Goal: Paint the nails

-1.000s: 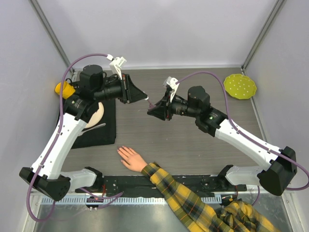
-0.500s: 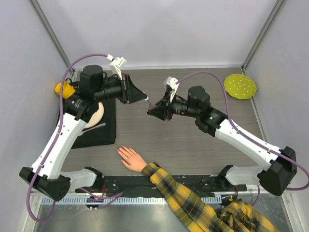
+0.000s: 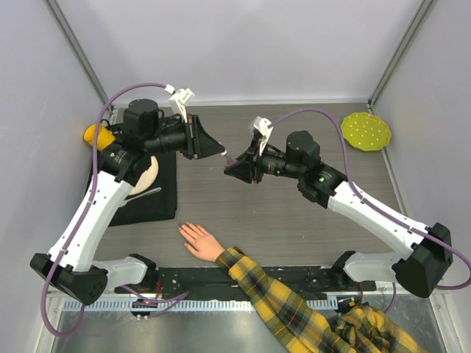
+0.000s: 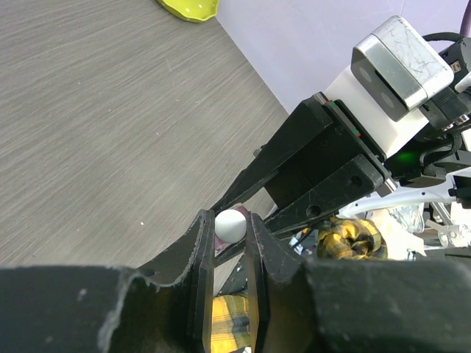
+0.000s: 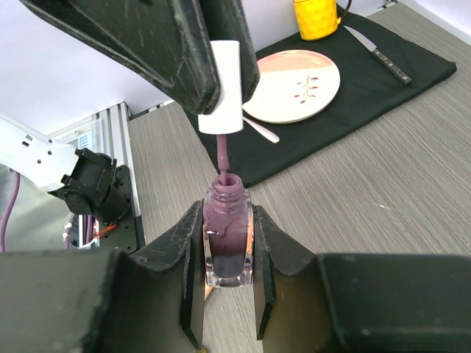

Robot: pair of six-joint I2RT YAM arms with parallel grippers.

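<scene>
A pale hand (image 3: 199,241) with spread fingers and a yellow-black plaid sleeve (image 3: 280,298) lies at the table's near edge; its nails are too small to make out. My right gripper (image 5: 228,254) is shut on a small mauve polish bottle (image 5: 227,235), held in the air mid-table (image 3: 234,168). My left gripper (image 4: 230,224) is shut on the white brush cap (image 4: 229,223), also seen in the right wrist view (image 5: 223,88). The brush stem (image 5: 222,158) dips into the bottle's open neck.
A black mat (image 3: 154,195) at the left holds a pale plate (image 5: 294,84), a knife (image 5: 375,51) and a yellow cup (image 3: 97,135). A lime dotted plate (image 3: 366,132) sits at the back right. Walls close the sides and back.
The left gripper has stayed almost still with the cap. The right arm and the hand have not moved.
</scene>
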